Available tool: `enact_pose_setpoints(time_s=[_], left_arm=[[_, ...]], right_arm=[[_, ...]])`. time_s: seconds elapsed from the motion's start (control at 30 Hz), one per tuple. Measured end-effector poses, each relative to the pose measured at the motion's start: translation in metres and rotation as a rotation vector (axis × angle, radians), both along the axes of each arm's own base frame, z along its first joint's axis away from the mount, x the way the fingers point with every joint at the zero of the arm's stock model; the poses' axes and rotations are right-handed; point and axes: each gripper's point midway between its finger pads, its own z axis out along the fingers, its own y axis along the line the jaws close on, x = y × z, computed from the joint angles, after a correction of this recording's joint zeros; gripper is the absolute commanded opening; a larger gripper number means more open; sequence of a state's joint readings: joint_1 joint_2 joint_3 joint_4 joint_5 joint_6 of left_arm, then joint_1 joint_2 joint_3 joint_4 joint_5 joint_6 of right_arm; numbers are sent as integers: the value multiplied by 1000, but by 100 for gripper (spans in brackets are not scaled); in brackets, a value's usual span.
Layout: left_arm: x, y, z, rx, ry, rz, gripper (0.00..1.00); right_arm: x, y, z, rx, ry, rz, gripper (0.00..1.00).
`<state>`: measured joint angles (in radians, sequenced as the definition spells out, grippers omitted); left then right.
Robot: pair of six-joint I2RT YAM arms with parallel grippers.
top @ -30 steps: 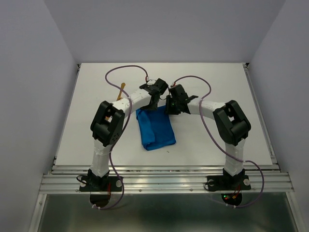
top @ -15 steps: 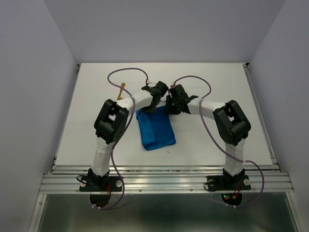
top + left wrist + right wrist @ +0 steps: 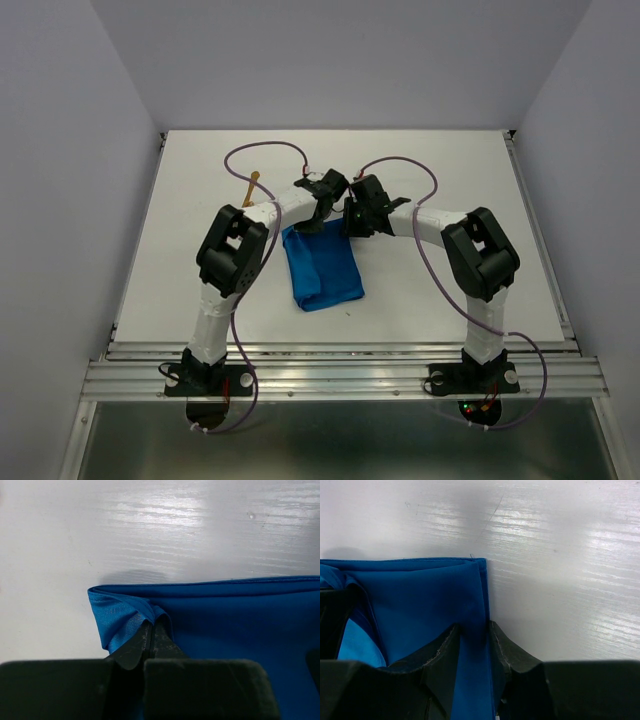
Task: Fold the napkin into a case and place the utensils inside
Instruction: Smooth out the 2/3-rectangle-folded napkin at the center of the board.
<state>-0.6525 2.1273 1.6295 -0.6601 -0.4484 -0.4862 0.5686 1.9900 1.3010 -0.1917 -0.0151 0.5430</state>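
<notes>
Golden-orange and slim, one utensil [image 3: 251, 187] lies toward the far-left part of the counter [image 3: 450, 170]. It is partly hidden by your left arm and well apart from the cloth, and no others show. Your left gripper [image 3: 151, 630] is closed tight, pinching a raised fold at the far-left corner of the napkin [image 3: 322, 268], which lies folded into a rough rectangle at the counter's middle. Your right gripper [image 3: 474, 635] straddles the napkin's far-right corner, jaws part-way apart with cloth between them; you cannot tell whether they clamp it. By my reading the folding is only partway done: there is no narrow case yet, and nothing is tucked inside.
</notes>
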Motion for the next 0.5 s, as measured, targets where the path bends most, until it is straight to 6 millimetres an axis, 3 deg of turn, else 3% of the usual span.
enact_pose_setpoints(time_s=[0.5], left_arm=[[-3,-12,-1,-69,16,-29,0]], right_arm=[[0,0,0,3,2,-2,35]])
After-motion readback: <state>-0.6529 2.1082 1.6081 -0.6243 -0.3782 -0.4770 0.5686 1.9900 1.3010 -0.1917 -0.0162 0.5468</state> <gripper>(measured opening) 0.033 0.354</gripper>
